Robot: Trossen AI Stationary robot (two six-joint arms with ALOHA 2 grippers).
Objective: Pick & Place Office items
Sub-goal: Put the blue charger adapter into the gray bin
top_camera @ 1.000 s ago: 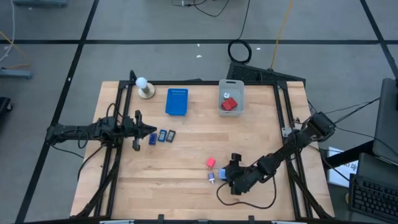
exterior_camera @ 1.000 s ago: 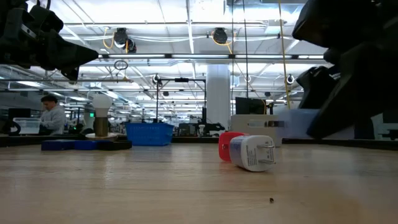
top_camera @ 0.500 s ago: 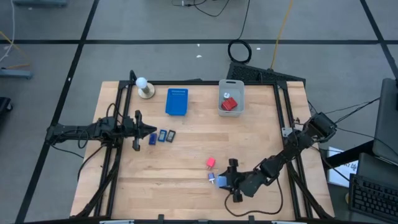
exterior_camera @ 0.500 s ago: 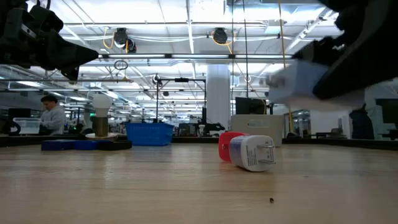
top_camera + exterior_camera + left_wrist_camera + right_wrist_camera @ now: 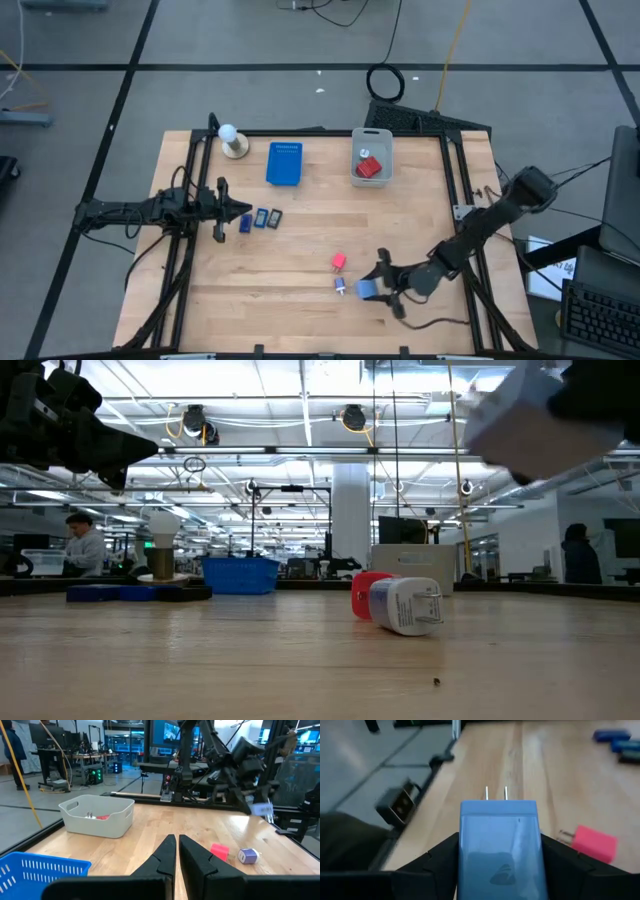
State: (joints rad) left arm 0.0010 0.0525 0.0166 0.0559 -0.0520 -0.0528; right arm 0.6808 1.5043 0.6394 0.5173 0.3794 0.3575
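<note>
My right gripper (image 5: pixel 372 290) is near the table's near edge, shut on a light-blue plug block (image 5: pixel 499 840) with two metal prongs (image 5: pixel 496 793). The block shows high and blurred in the low view (image 5: pixel 520 415). A pink-red block (image 5: pixel 339 261) and a small white-and-purple plug (image 5: pixel 341 286) lie on the wood just left of that gripper. Three small dark-blue and grey rectangles (image 5: pixel 261 218) lie in a row by my left gripper (image 5: pixel 245 210). That gripper is shut and hovers at the left side, touching nothing (image 5: pixel 177 855). My right gripper pinches the light-blue plug block between its two fingers (image 5: pixel 437 857), which lie on its two long sides (image 5: pixel 465 845). The prongs point forward, away from the wrist. The block is lifted clear of the table.
A grey bin (image 5: pixel 371 170) with a red piece inside stands at the far middle. A flat blue tray (image 5: pixel 284 163) and a white ball on a round base (image 5: pixel 231 140) sit at the far left. Bare wood lies across the table's middle.
My right gripper has risen with the light-blue block in its fingers; in the low view the block has climbed from just above the table to the picture's top. The gripper has also shifted a little toward the table's right and near edge.
</note>
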